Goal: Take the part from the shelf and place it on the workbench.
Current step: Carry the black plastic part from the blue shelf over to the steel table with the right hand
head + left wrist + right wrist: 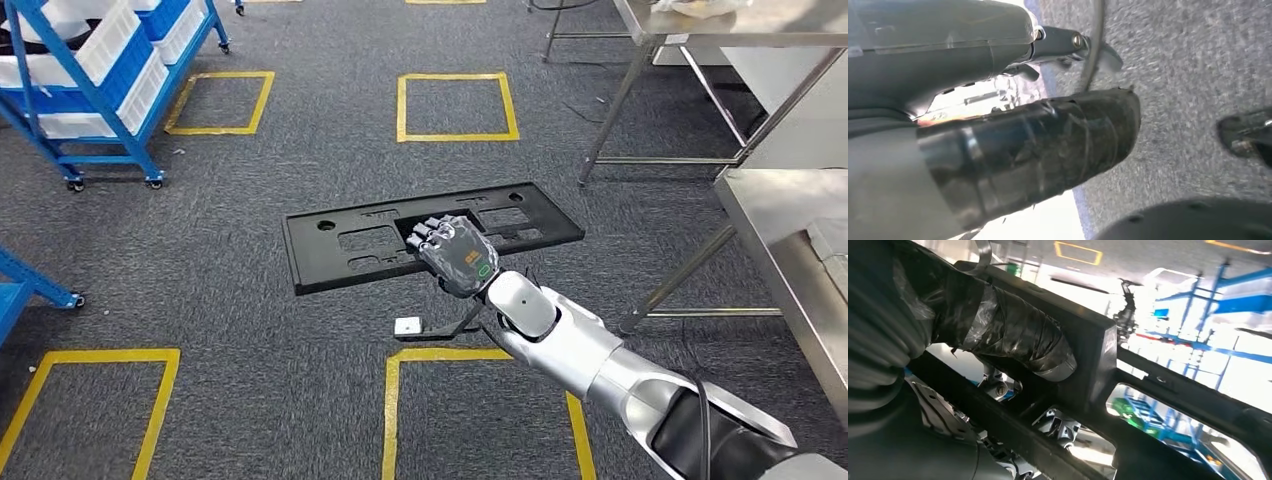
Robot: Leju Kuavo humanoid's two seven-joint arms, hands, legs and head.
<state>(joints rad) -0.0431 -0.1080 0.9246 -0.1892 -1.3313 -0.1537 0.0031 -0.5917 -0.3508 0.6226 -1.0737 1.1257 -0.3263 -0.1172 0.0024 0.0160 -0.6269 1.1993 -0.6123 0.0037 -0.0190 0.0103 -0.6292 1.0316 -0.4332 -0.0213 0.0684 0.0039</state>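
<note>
your right hand [455, 255] was clamped on the part [340, 250], a long flat black panel with cut-out windows and round holes, fingers hooked through one of the openings near its middle. the panel was held out in front of you, roughly level, above the grey carpet floor [250, 330], with its long side running across the head view. in the right wrist view the thick taped thumb [1013, 337] pressed against a black bar of the part [1088, 355], and darker fingers [1055, 427] showed under the frame on the other side. your left hand [1038, 145] showed in the left wrist view with a taped dark thumb over the grey carpet; i couldn't tell whether its fingers were apart or together. yellow taped squares [455, 105] marked the floor ahead of and below the part. a blue shelf [90, 80] on wheels with white bins sat at the far left, well apart from the part. a steel surface [790, 225] stood at the right edge, a second one [720, 25] behind it, both apart from the part. a small white object [407, 325] hung just below the panel in the head view, attached to your right wrist.
</note>
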